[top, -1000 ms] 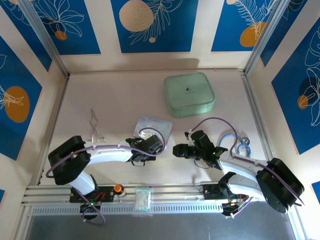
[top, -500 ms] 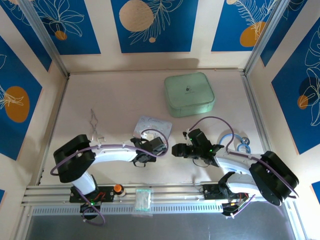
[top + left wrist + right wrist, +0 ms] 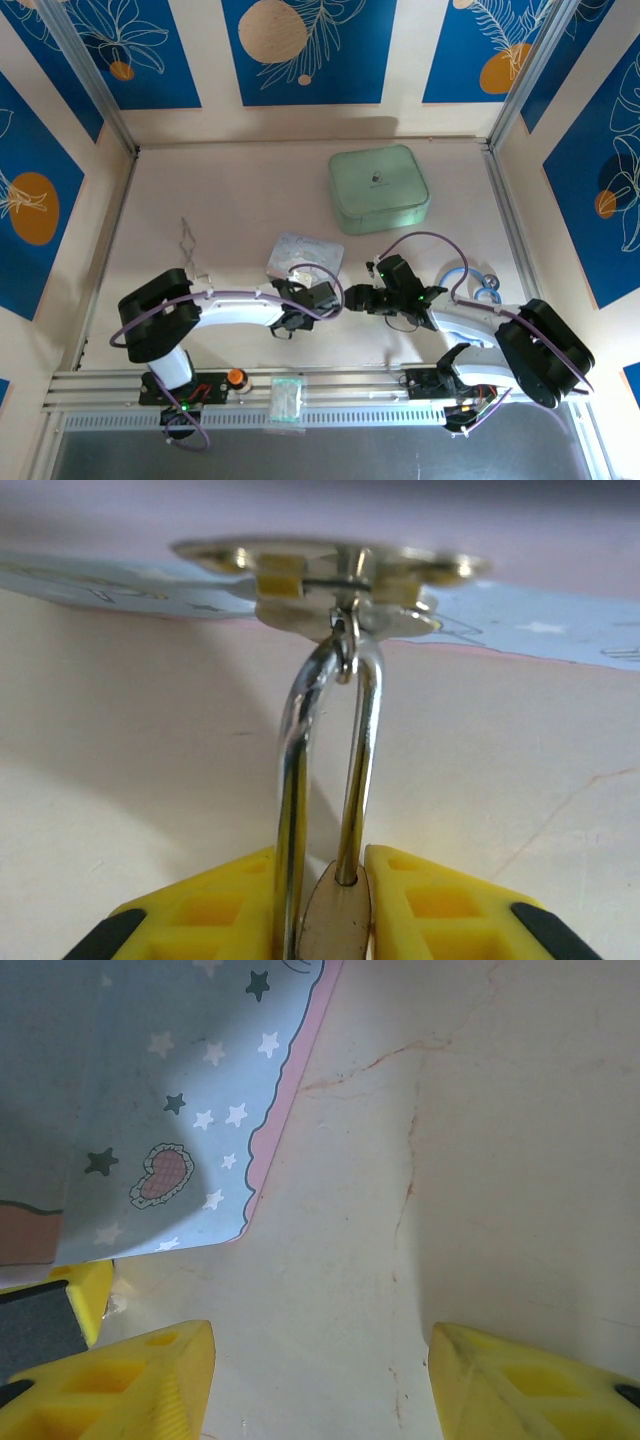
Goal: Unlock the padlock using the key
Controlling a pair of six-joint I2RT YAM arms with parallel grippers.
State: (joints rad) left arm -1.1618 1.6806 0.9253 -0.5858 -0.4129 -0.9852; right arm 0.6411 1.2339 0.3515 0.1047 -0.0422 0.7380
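Observation:
In the left wrist view my left gripper (image 3: 320,868) is shut on the brass body of the padlock (image 3: 336,922). Its silver shackle (image 3: 293,780) points away from the camera. A small ring at the shackle's top joins it to a fitting, seen edge-on as flat silvery metal. In the top view the left gripper (image 3: 325,297) and the right gripper (image 3: 352,299) nearly meet at the table's middle front. The right gripper (image 3: 320,1340) is open over bare table, nothing between its fingers, and a left-gripper finger (image 3: 60,1300) shows at the left edge of the right wrist view.
The pale blue cartoon tin (image 3: 302,252) lies just behind both grippers, also in the right wrist view (image 3: 150,1090). A mint-green box (image 3: 379,188) sits at the back. Silver forceps (image 3: 190,252) lie left, and a blue looped item (image 3: 478,285) lies right.
The left gripper has shifted slightly, and the right gripper has hardly moved.

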